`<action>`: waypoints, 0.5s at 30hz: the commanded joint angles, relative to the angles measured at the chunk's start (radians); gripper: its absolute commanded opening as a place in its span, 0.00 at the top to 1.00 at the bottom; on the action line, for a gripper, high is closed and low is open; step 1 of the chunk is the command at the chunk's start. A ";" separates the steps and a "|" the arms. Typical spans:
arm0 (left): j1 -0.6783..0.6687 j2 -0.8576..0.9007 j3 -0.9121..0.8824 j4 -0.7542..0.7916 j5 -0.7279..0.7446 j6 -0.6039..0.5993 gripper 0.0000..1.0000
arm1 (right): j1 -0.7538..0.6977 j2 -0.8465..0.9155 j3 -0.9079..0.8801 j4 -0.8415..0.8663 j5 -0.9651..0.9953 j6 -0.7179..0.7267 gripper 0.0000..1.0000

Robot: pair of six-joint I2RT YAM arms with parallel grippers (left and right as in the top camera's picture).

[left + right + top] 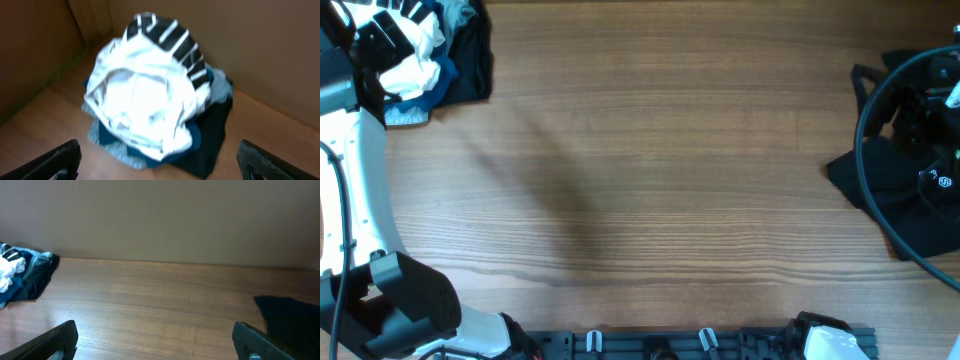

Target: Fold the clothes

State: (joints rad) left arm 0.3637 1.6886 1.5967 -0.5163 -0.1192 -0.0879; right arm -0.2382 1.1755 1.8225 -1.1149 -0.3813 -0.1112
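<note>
The wooden bench [650, 150] is filling the overhead view. A black garment [880, 190] is lying spread at the right edge of that frame; the right wrist view is catching only its corner, at lower right. The clothes pile [455, 60] is sitting in the upper left corner. Only the left wrist view is showing it closely: a white wrinkled shirt [140, 100] is topping blue, grey and black pieces [210, 145], its striped part [170, 40] lying toward the frame's top. The left end effector [157, 162] is hanging before the pile, jaws spread wide and empty. The right end effector [155, 342] is likewise gaping over the black garment.
</note>
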 commanded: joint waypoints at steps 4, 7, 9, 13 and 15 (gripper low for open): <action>0.003 -0.003 -0.002 -0.040 -0.002 0.005 0.00 | 0.005 0.008 0.003 -0.019 -0.001 -0.020 0.00; 0.003 -0.003 -0.002 -0.040 -0.002 0.005 0.00 | 0.005 0.002 -0.017 -0.018 0.000 -0.022 0.00; 0.003 -0.003 -0.002 -0.042 -0.002 0.005 0.00 | 0.005 -0.027 -0.063 0.013 0.000 -0.021 0.00; 0.003 -0.003 -0.002 -0.042 -0.002 0.005 0.00 | 0.005 -0.183 -0.299 0.186 -0.001 -0.019 0.00; 0.003 -0.003 -0.002 -0.042 -0.002 0.005 0.00 | 0.005 -0.279 -0.453 0.282 -0.006 -0.006 0.00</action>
State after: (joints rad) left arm 0.3637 1.6886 1.5963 -0.5591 -0.1192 -0.0879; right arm -0.2382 1.0424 1.5562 -0.9161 -0.3809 -0.1184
